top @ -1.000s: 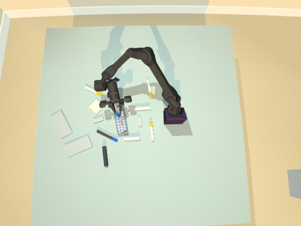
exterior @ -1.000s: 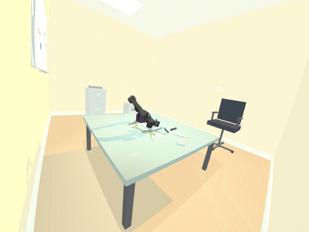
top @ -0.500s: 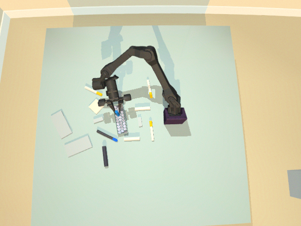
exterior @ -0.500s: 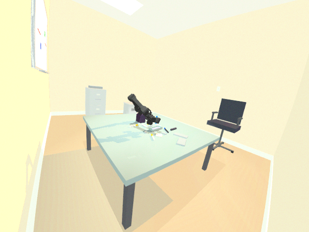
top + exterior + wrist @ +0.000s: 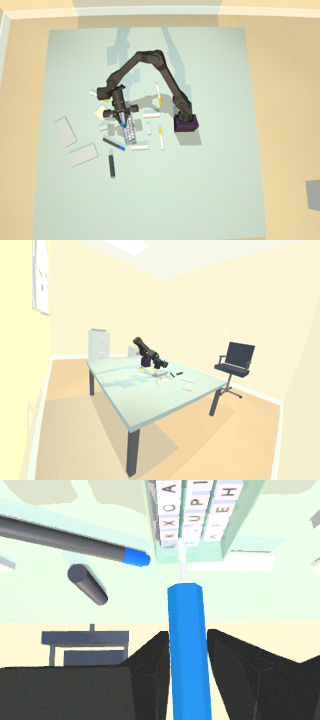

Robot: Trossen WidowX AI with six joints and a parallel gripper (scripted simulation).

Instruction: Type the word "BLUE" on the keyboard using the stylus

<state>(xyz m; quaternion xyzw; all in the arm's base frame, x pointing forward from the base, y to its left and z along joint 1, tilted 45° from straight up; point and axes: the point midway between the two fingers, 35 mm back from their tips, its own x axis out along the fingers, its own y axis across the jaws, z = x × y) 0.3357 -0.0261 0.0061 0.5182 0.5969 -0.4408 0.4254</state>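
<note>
The stylus [image 5: 123,125] [image 5: 188,680] has a blue body and a thin pale tip. My gripper [image 5: 123,122] [image 5: 187,638] is shut on its blue body, above the keyboard. The keyboard [image 5: 130,133] [image 5: 161,373] [image 5: 195,517] is pale green with rows of white letter keys. In the wrist view the stylus tip points at the keys near the keyboard's end, where it overlaps the small keys beside the one marked U. Whether the tip touches a key I cannot tell. The upper part of the keyboard is partly hidden by the gripper in the top view.
A dark marker with a blue end [image 5: 113,144] [image 5: 60,541] and a black cylinder [image 5: 111,166] [image 5: 90,586] lie beside the keyboard. A white cylinder [image 5: 140,147] [image 5: 250,561] lies by its end. Two grey slabs [image 5: 65,131] [image 5: 83,155] lie farther left. Yellow-ended white sticks lie around.
</note>
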